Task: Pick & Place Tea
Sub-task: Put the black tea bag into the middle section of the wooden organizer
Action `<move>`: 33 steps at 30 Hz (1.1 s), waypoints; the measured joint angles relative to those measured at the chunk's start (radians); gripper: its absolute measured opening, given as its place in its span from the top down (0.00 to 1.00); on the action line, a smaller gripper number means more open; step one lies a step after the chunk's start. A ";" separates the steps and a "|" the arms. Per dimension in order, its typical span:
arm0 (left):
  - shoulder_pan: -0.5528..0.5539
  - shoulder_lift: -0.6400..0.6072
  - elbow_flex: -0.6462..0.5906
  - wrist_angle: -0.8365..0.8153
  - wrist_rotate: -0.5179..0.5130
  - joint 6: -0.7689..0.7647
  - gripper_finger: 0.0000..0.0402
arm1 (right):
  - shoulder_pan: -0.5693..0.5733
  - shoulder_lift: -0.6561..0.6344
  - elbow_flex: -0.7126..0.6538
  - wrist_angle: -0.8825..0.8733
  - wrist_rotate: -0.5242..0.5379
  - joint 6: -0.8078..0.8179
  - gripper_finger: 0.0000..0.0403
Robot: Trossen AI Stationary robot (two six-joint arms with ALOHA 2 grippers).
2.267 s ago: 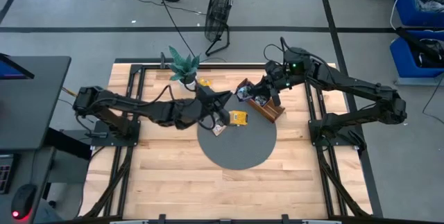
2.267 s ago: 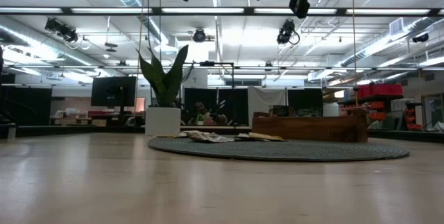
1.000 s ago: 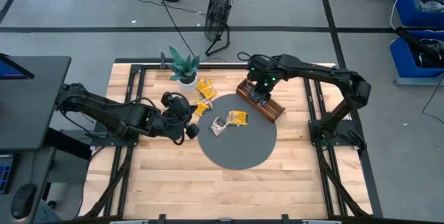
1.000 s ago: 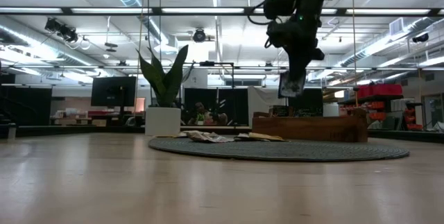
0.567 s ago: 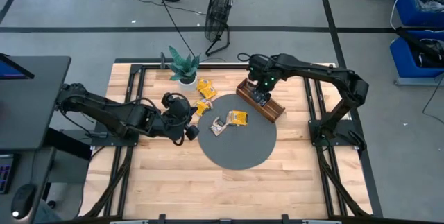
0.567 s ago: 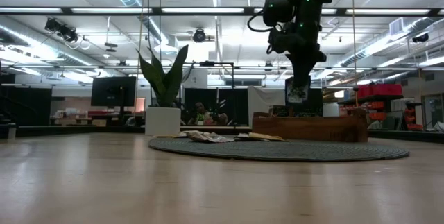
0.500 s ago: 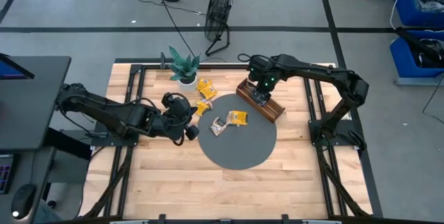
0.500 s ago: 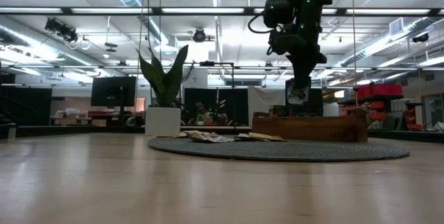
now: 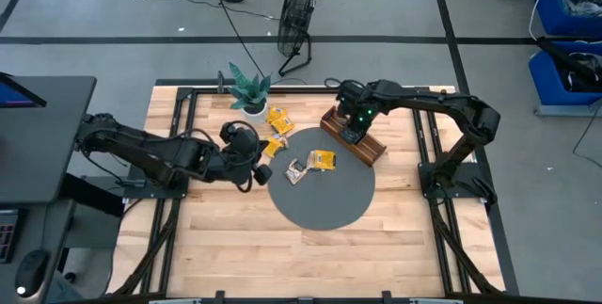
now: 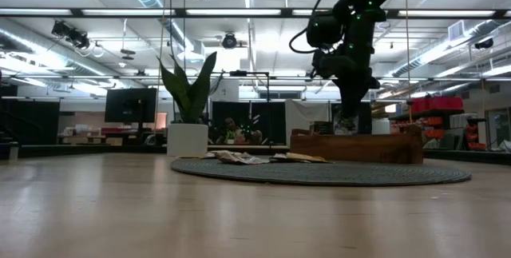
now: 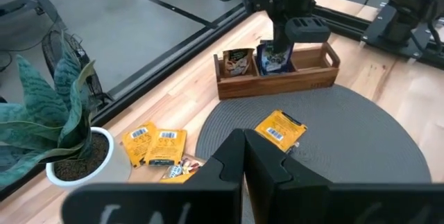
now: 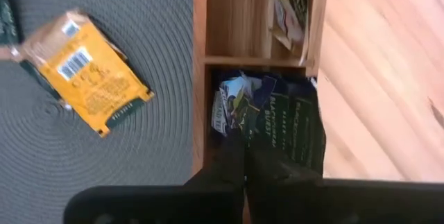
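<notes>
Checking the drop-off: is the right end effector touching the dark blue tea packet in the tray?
Touching. In the right wrist view the right end effector is shut on the dark blue tea packet, held in the middle compartment of the wooden tray.

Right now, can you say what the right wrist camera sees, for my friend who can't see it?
The right gripper, shut on a dark blue tea packet, holds it in a compartment of the wooden tray. A yellow packet lies beside the tray on the round grey mat.

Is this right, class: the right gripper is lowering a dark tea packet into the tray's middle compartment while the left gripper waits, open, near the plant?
One slip: the left gripper is shut, as the left wrist view shows. Otherwise correct: the right gripper holds a dark packet in the tray's middle compartment; the plant is nearby.
</notes>
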 joint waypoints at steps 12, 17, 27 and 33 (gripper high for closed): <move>0.020 0.000 0.000 0.014 0.000 -0.001 0.97 | -0.001 0.000 0.000 0.006 -0.006 0.022 1.00; 0.020 0.000 0.000 0.014 0.000 -0.004 0.97 | -0.001 0.000 0.000 0.007 -0.006 0.022 1.00; 0.020 0.000 0.000 0.014 0.000 -0.007 0.97 | 0.007 0.029 0.000 0.010 -0.005 0.039 1.00; 0.020 0.000 0.000 0.018 0.000 -0.008 0.97 | 0.005 0.031 0.000 0.029 0.001 0.056 1.00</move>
